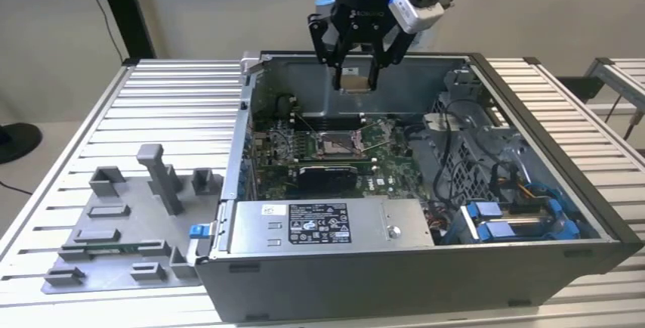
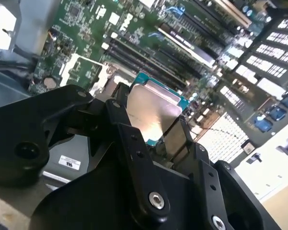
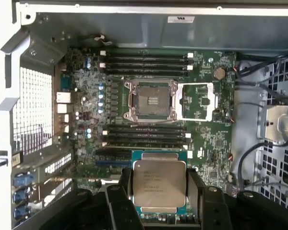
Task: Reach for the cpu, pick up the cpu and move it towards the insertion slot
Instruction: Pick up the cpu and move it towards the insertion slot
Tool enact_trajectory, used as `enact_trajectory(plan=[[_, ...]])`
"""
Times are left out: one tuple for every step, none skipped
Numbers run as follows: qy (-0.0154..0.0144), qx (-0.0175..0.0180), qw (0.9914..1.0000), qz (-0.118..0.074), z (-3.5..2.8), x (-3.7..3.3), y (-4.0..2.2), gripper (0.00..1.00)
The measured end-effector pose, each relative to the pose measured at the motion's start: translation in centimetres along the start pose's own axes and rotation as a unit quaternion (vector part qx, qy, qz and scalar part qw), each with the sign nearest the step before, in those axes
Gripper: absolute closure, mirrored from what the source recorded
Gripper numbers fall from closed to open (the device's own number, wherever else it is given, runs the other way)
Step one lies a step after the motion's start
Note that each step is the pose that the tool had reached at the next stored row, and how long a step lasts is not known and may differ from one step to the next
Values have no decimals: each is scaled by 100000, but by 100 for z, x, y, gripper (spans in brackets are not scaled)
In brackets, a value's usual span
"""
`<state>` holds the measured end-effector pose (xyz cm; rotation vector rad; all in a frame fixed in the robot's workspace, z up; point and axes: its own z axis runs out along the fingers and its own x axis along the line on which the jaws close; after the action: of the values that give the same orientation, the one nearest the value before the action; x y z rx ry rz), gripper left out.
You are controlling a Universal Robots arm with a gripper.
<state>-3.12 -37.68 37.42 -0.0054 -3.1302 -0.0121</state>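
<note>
First wrist view: my gripper (image 3: 159,191) has its jaws pinching the cpu (image 3: 159,188) by two opposite edges, metal top facing the camera, chip held flat in the air. The insertion slot (image 3: 150,100) sits at 12 o'clock from the chip in this view, frame open, dark centre bare, well apart from the chip. In the exterior view the gripper (image 1: 358,78) hangs above the open computer case (image 1: 594,215), over its rear wall, with the slot (image 1: 337,143) lower down at roughly 6 o'clock.

Progress, my call: reach done, pick done, chip lifted clear; travel toward the slot partly done, chip not yet over it.

Counts: one cpu, one slot, one gripper, one case, one grey fixture (image 1: 121,230) on the tabletop (image 1: 171,116).
</note>
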Motion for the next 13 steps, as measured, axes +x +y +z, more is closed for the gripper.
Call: enact_trajectory(plan=[[5, 7, 100000, 2, 7, -1, 42, 100], [2, 3, 100000, 3, 15, -1, 86, 100], [4, 8, 100000, 2, 23, -2, 130, 100], [-1, 0, 100000, 2, 30, -4, 171, 100], [-5, 4, 100000, 4, 37, -5, 211, 100], [-1, 9, 100000, 0, 43, -7, 250, 100], [1, -2, 100000, -3, 51, -8, 294, 100], [4, -1, 100000, 0, 58, -9, 336, 100], [5, 2, 100000, 3, 65, -10, 379, 100], [3, 2, 100000, 5, 73, -11, 426, 100], [-2, 5, 100000, 3, 81, -13, 468, 100], [0, 5, 100000, 0, 88, -14, 509, 100], [3, 8, 100000, 4, 95, -15, 551, 100]])
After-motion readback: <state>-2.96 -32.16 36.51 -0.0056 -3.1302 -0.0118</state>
